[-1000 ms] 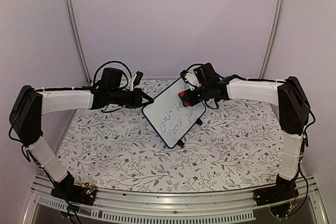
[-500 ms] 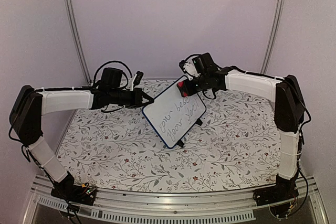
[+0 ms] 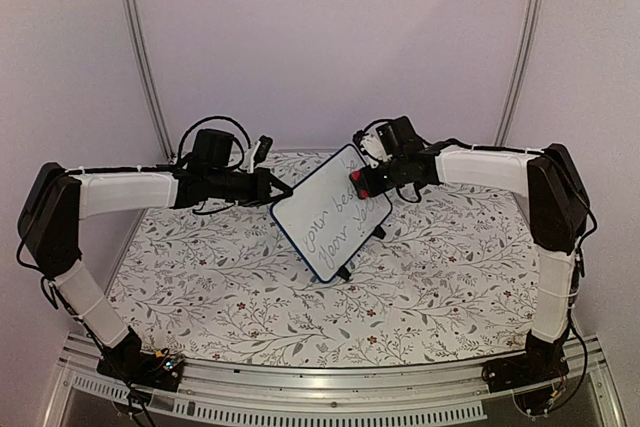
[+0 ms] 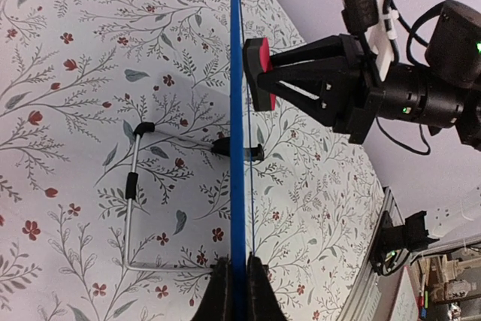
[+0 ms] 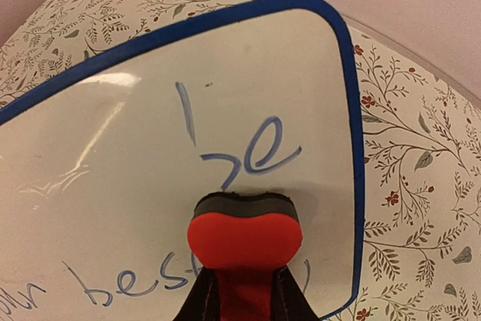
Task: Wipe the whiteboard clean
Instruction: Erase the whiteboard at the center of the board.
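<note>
The surface (image 3: 220,287) carries the whiteboard (image 3: 322,217), propped on edge just toward 12 o'clock of centre. The left gripper (image 4: 237,285) pinches the board's edge at 9 o'clock; keep this clamp firm against wiping force. The right gripper (image 5: 240,295) pinches the red eraser (image 5: 244,237), which appears to touch the board at 2 o'clock. Keep the felt flat and sweep toward 7 o'clock across the writing (image 5: 248,157).

whiteboard (image 3: 325,219) upright mid-table, wire stand (image 4: 129,216) behind, table (image 3: 300,322) free in front
</note>
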You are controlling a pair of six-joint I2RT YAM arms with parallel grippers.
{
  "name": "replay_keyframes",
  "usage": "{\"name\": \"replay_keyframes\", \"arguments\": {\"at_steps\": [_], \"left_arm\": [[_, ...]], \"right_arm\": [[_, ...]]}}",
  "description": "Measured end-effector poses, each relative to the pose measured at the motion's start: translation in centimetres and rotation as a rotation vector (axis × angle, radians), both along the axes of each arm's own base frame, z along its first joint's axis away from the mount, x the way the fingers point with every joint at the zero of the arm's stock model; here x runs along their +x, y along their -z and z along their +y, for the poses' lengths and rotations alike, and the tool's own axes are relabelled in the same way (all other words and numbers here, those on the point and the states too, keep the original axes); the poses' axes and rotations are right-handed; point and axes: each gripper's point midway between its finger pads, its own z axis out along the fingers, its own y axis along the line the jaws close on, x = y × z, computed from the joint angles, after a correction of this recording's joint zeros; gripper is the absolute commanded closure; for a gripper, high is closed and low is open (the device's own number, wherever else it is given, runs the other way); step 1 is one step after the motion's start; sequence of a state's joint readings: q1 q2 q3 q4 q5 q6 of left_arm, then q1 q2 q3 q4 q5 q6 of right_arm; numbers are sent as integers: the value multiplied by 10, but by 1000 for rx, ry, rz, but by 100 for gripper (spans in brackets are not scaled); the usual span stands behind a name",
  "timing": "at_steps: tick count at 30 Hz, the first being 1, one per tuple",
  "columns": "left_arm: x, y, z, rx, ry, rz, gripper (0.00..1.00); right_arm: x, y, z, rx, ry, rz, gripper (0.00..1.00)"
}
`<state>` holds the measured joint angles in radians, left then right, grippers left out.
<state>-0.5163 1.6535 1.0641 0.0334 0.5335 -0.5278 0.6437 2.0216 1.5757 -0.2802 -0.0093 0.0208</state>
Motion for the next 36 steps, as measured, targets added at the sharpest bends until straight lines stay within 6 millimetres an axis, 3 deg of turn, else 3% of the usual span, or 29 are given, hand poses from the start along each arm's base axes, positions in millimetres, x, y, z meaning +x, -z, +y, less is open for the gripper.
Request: {"name": "replay_keyframes", "arguments": {"at_steps": [5,11,20,23,27,32,36], "left_arm": [[0,0,0,-1,1,0,100],[0,0,0,-2,2,0,100],[-2,-3,-2,-11,17,-3,100],[-2,-3,-2,-11,16,-3,100],[-2,-3,-2,-9,15,-2,100],[0,0,1,1,-9,10,100],[-1,0,1,-2,-3,9,100]], "right_arm": [[-7,13,-9,-13,7,17,95],[-6,7,-9,-17,9,18,95],[24,-45,15,27,-22,-76,94],[28,-49,19,32,-28,-86,95],[27,-44,18,26,-30,-81,95],[13,-6,6,-7,-24,-34,95],[2,5,-6,-18,-17,-13,95]]}}
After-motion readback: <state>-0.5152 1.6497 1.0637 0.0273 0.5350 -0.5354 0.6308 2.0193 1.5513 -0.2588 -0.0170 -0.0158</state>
